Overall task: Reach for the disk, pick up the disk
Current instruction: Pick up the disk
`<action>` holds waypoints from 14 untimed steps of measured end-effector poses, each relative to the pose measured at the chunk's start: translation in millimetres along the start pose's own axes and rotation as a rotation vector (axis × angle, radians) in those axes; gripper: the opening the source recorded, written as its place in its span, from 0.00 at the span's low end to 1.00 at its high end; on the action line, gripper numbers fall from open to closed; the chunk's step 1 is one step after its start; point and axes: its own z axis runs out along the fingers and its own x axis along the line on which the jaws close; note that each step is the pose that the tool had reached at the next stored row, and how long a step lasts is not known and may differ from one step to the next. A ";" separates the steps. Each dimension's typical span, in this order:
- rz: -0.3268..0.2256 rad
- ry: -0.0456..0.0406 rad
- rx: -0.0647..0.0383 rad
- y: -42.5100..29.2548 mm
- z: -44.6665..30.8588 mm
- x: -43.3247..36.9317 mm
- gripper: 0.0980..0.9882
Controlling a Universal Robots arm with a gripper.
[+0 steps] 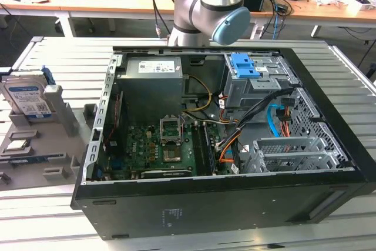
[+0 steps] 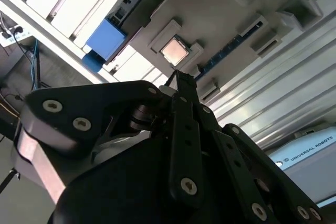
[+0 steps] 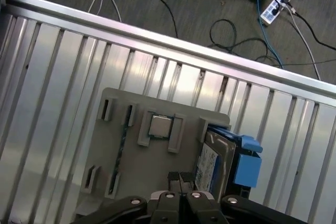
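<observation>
The disk (image 1: 26, 93) is a silver hard drive with a white-and-blue label in a blue carrier. It stands on edge in a grey holder plate (image 1: 41, 163) at the exterior view's left, on the slatted table. In the first wrist view the disk (image 3: 219, 162) lies just beside my gripper (image 3: 179, 181), which hovers above the plate with its fingers closed together and nothing between them. In the second wrist view the gripper (image 2: 181, 80) points toward the plate, and the disk's blue carrier (image 2: 106, 39) sits off to one side of the fingertips.
A small square silver chip (image 3: 159, 127) sits in a slot of the plate, close to the fingertips. An open black computer case (image 1: 235, 145) fills the middle of the table, with the arm (image 1: 211, 4) rising behind it. Cables and a power strip (image 3: 278, 3) lie on the floor.
</observation>
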 end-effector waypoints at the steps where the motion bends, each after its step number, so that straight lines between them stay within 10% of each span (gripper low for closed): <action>1: -0.014 0.0005 0.000 0.0 0.0 0.0 0.01; 14: -0.149 0.0057 0.000 0.0 0.0 0.0 0.01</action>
